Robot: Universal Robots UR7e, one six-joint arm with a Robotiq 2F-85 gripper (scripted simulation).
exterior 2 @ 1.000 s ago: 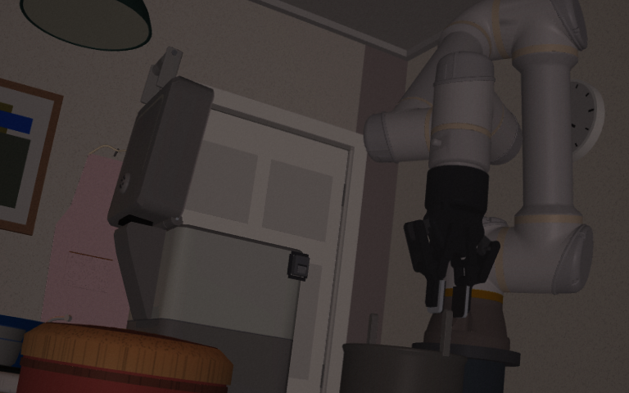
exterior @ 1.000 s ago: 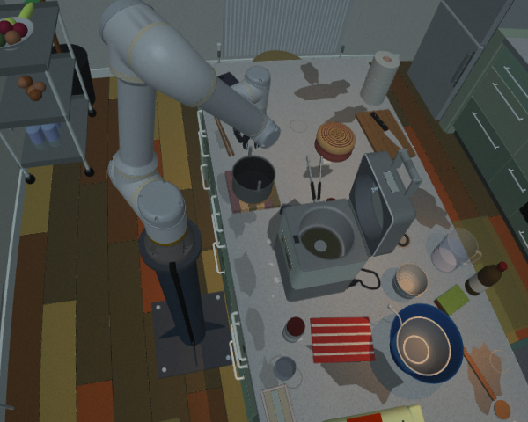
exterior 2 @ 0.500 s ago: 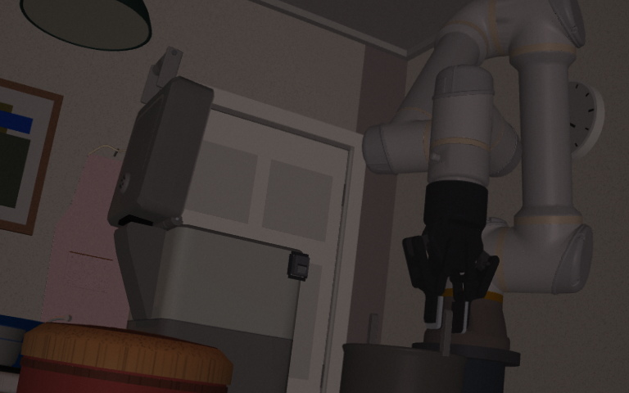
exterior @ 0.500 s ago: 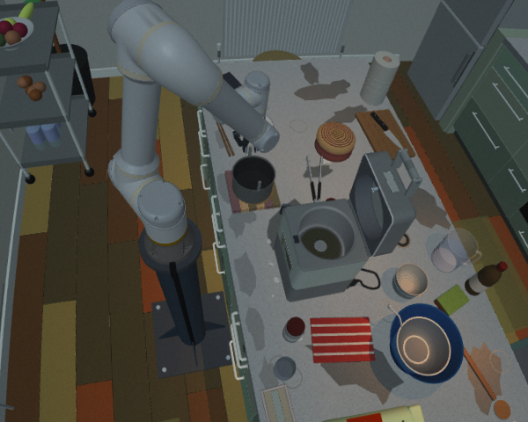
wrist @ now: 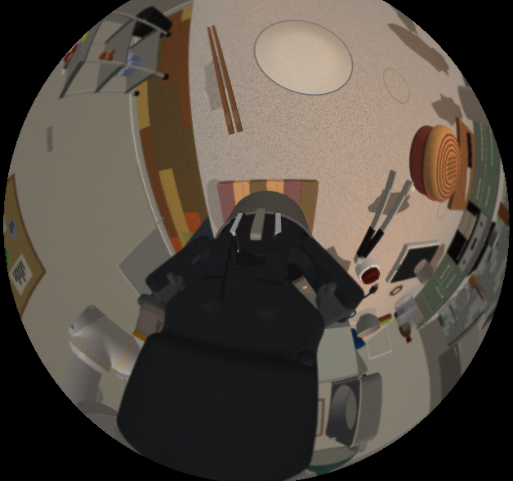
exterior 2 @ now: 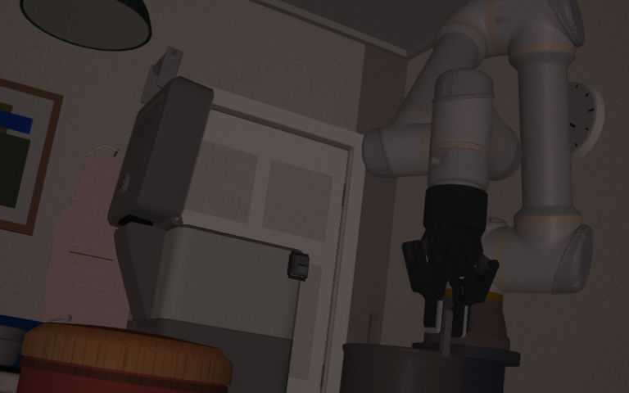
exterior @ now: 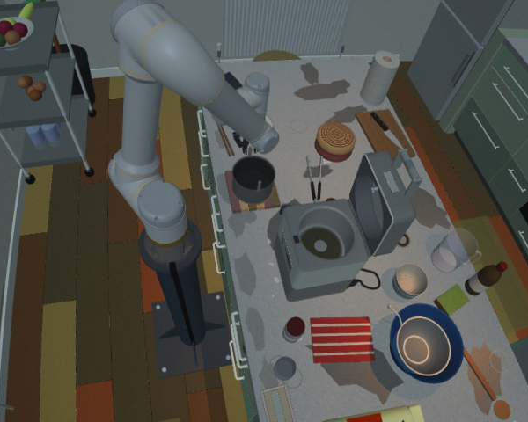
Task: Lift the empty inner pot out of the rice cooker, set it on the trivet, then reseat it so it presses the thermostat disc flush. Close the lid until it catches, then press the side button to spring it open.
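The striped trivet (exterior: 252, 201) is mostly covered by the dark inner pot (exterior: 253, 179), which stands upright on it at the counter's left side. My gripper (exterior 2: 447, 323) hangs straight above the pot's far rim, open, with the pot's upright rim tab (exterior 2: 446, 336) between its fingers and nothing held. The wrist camera shows the same tab (wrist: 257, 223) between the fingertips. The rice cooker (exterior: 321, 247) stands to the right with its lid (exterior: 382, 206) swung up and its cavity empty, the thermostat disc (exterior: 320, 245) showing. Its side button (exterior 2: 298, 266) faces the second side camera.
The counter's left edge with its rail (exterior: 210, 181) runs close beside the trivet. Chopsticks (exterior: 225, 140) and a plate (wrist: 303, 57) lie behind the pot, tongs (exterior: 314, 179) and a round basket (exterior: 335, 141) to the right. Bowls and a red mat (exterior: 342, 339) sit nearer the front.
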